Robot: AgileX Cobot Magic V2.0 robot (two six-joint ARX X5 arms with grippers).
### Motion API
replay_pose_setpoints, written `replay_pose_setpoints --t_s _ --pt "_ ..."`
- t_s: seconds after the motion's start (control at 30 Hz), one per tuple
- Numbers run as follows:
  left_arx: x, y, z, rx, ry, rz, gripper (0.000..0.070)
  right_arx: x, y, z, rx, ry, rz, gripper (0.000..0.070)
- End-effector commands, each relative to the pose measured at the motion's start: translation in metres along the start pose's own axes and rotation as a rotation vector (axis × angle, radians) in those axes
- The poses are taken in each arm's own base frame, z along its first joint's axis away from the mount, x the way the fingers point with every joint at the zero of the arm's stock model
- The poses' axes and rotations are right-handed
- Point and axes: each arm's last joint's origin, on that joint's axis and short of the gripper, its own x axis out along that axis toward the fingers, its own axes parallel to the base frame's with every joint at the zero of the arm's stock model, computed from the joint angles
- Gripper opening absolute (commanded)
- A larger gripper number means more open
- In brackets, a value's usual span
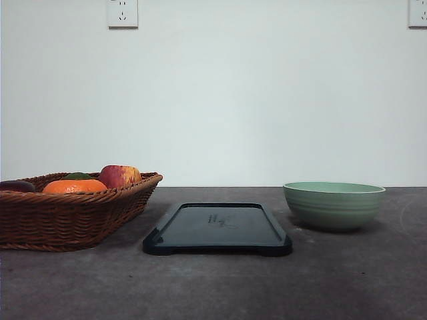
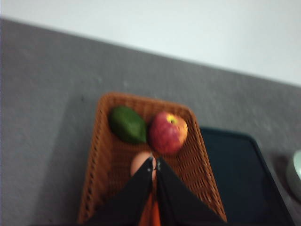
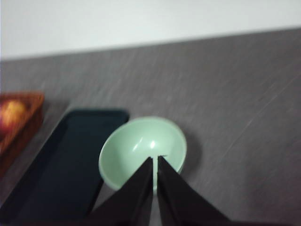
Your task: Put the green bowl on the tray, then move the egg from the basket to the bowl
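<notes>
We see both claws pressed together: left claw point(image 2: 154, 162) above the tan oval egg point(image 2: 140, 164), its long axis unclear; right claw point(image 3: 155, 160) over the upright sage-green ceramic bowl point(image 3: 141, 146).

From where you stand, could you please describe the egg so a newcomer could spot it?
Find the wicker basket at the table's left. Inside, beside the red apple and a green fruit, lies the egg: the small, pale tan, smooth oval.
</notes>
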Motion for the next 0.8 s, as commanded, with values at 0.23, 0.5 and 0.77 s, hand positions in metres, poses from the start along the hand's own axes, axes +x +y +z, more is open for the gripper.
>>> replay_pose_setpoints --t_s 0.23,0.5,0.77 --pt "0.031 -0.002 0.018 0.017 0.243 -0.026 0.0 0.046 -0.001 0.018 0.039 0.269 0.092 0.0007" --pt "0.046 -0.002 0.021 -0.019 0.401 -0.045 0.0 0.075 -0.004 0.026 0.084 0.422 0.079 0.0007" --pt "0.048 0.0 0.017 -0.012 0.447 -0.047 0.0042 0.081 -0.005 0.026 0.09 0.444 0.075 0.0053"
